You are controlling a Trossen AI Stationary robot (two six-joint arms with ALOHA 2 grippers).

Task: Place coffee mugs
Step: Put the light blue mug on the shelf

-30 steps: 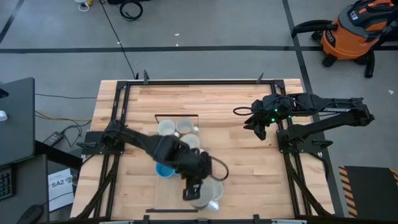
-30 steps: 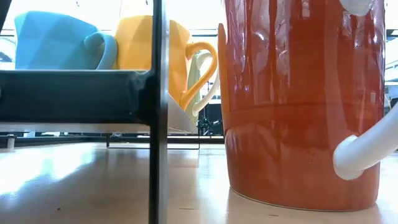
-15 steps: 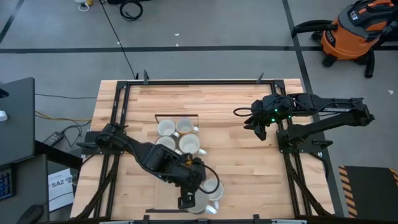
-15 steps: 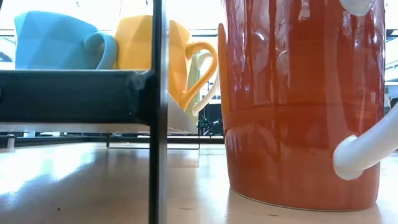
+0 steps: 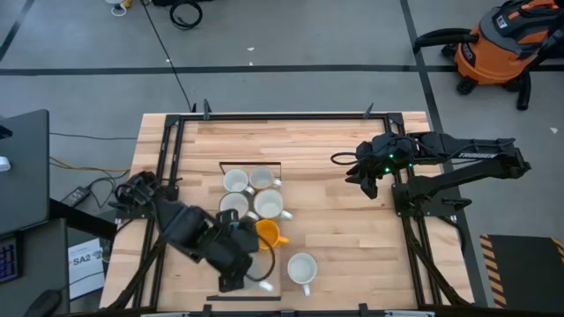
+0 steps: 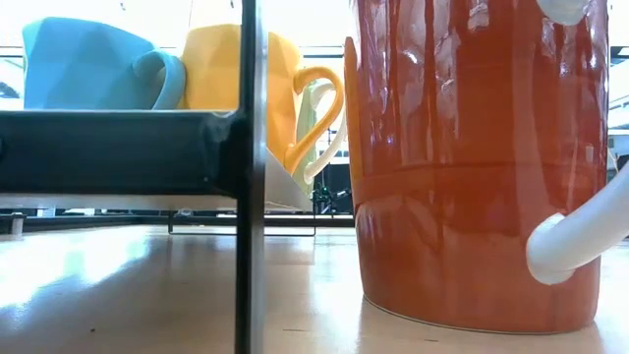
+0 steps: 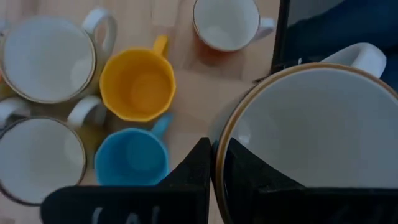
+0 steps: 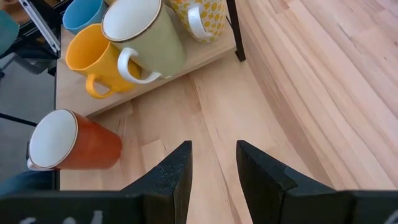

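My left gripper (image 5: 236, 280) hangs over the table's near edge, shut on a mug (image 7: 311, 137) with a white inside and a brown rim; in the high view the gripper hides most of this mug. On the tray (image 5: 221, 167) stand several white mugs (image 5: 234, 180), a yellow-orange mug (image 5: 267, 233) and, in the left wrist view, a blue mug (image 7: 130, 158). A mug that is red outside and white inside (image 5: 301, 267) stands on the wood nearby. My right gripper (image 5: 366, 180) waits open above the table's right half. My left gripper holds the mug by its rim (image 7: 216, 155), on the side away from the handle (image 7: 360, 56). One finger (image 7: 245, 171) is inside the mug and the other (image 7: 196, 168) outside. The fingers come from above, pointing down. The mug stays upright, mouth up; whether it is lifted clear I cannot tell.
The tray's thin black frame (image 7: 283, 31) runs along its near end. In the low view the red mug (image 6: 472, 167) stands close to the camera. Bare wood (image 5: 335, 238) lies between the mugs and the right arm.
My left gripper has carried the mug toward the table's left. The arm swung with it and uncovered the yellow-orange mug and the red mug. The right arm kept still.
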